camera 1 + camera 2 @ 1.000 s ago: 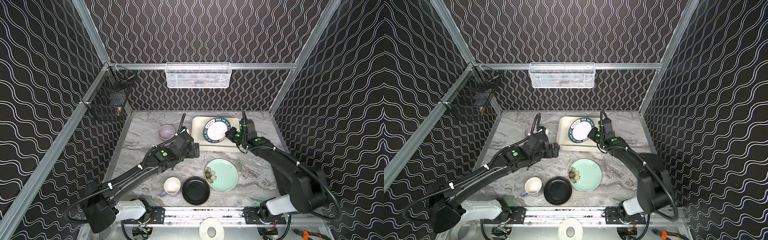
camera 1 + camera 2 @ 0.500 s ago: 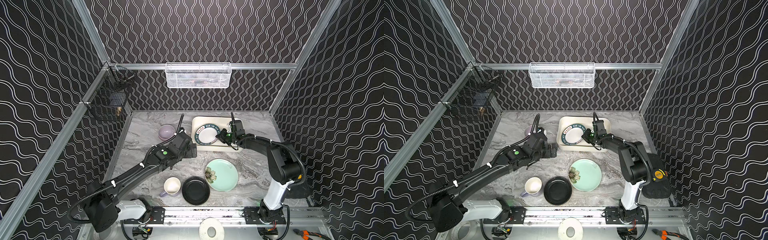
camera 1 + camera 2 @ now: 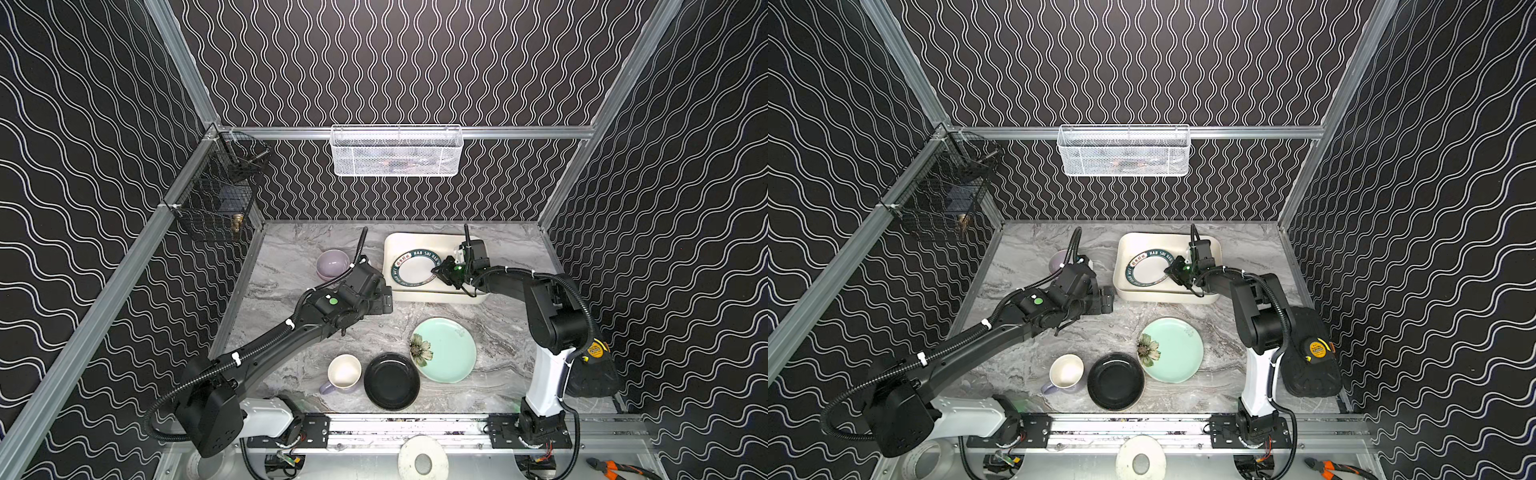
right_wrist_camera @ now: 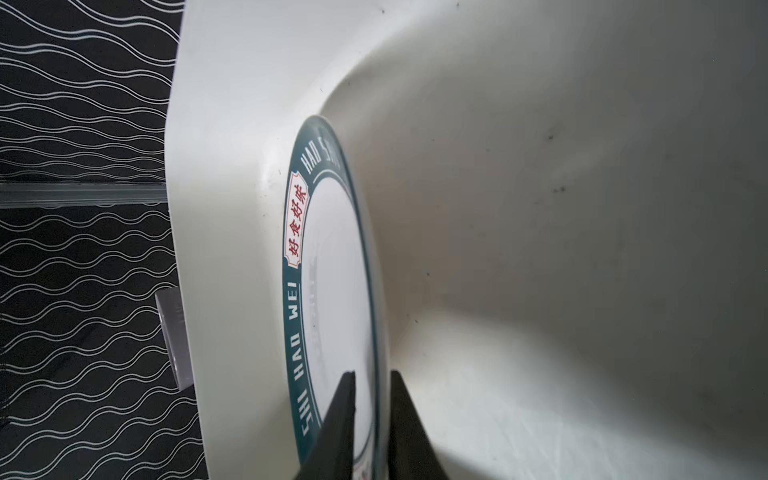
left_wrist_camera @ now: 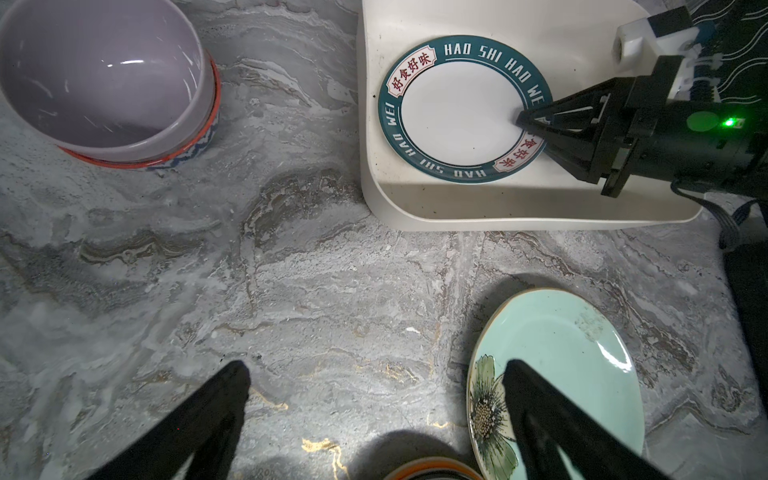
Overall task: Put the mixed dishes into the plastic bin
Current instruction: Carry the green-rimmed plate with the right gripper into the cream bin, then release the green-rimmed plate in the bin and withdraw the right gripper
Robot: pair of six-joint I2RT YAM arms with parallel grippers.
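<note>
With the green-rimmed plate [image 5: 457, 104] lying in the plastic bin [image 5: 478, 212], the right gripper [image 5: 527, 126] straddles its right-side rim, jaws narrow (clamped or freed: cannot tell), so any withdrawal should run rightward, off the plate.

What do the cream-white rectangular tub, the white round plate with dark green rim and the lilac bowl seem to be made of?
Cream-white rectangular tub: probably plastic, matte; thin moulded wall, rounded corners, dull sheen.
White round plate with dark green rim: melamine or glazed ceramic, unclear; smooth, printed lettering, soft gloss.
Lilac bowl: likely glazed ceramic; sharp highlights inside, thick rim.
</note>
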